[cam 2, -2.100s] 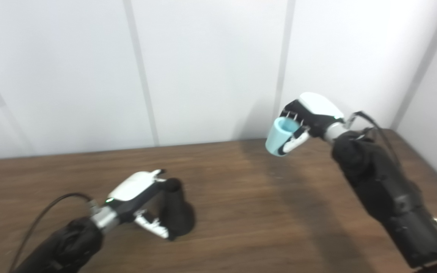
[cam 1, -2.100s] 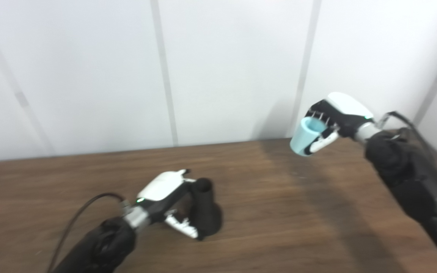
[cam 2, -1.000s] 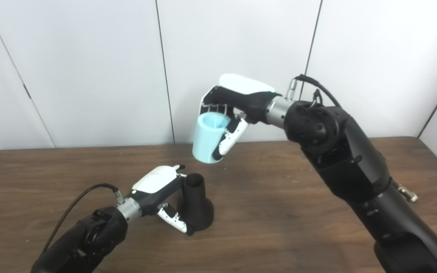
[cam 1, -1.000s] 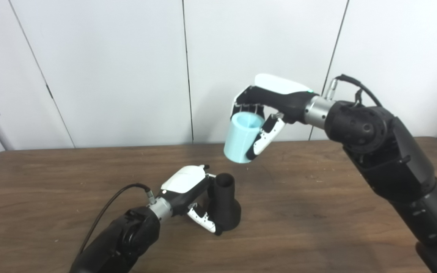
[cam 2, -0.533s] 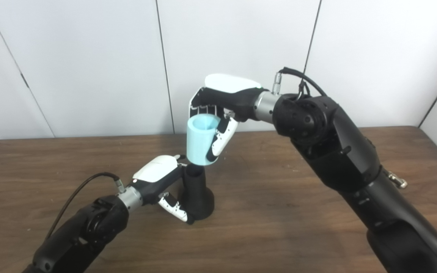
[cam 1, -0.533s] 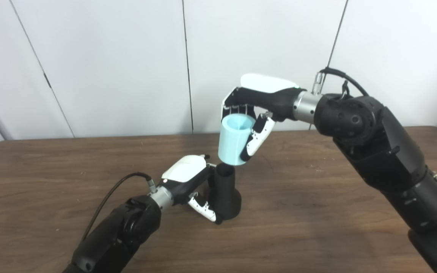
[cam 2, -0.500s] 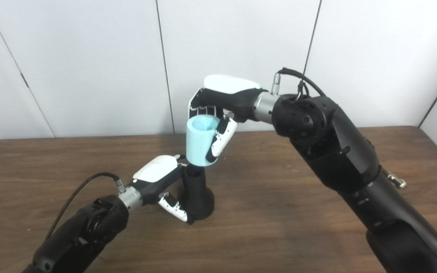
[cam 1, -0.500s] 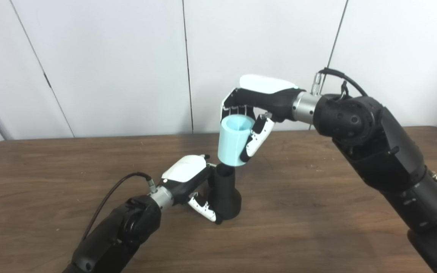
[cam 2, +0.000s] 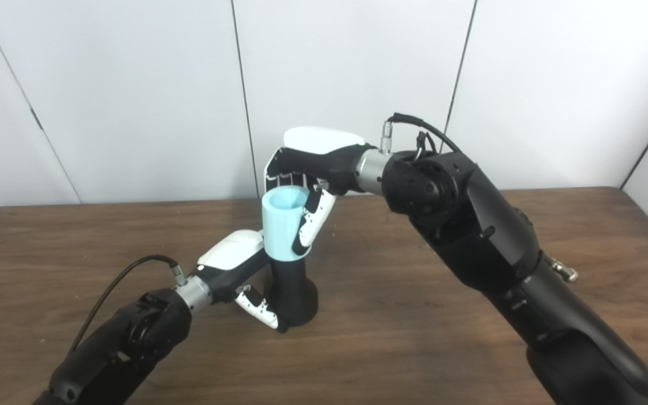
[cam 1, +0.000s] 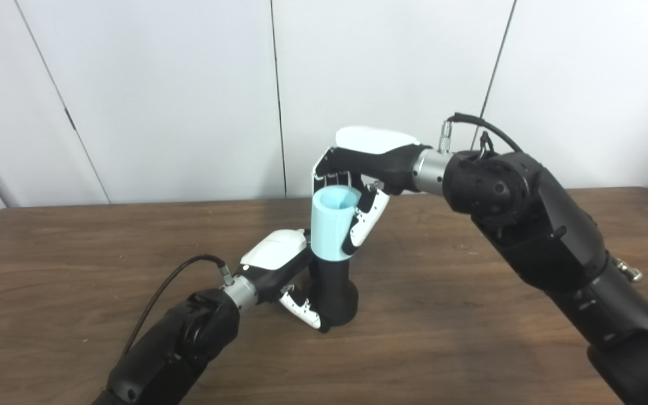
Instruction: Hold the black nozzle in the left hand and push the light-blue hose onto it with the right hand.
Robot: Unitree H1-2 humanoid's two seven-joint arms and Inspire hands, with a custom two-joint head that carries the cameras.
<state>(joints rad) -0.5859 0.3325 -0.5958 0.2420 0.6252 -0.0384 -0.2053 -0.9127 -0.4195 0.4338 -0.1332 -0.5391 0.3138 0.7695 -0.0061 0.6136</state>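
The flared black plastic nozzle [cam 1: 332, 292], braced upright on the brown wooden surface [cam 1: 470, 315] by the grasping left hand [cam 1: 279, 270], is capped by the light-blue cylindrical hose [cam 1: 332, 225] (gripped in the right hand's [cam 1: 366, 169] fingers [cam 1: 364, 222]), so downward pushing is resisted.

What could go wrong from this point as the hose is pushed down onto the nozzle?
1. The light-blue hose covers only the top of the black nozzle; pushed slightly off-axis, it could jam or skew rather than seat.
2. The left hand grips the nozzle from one side only, so downward force could tip or slide it on the table.
3. The left hand sits close under the hose's lower rim and could block further travel.
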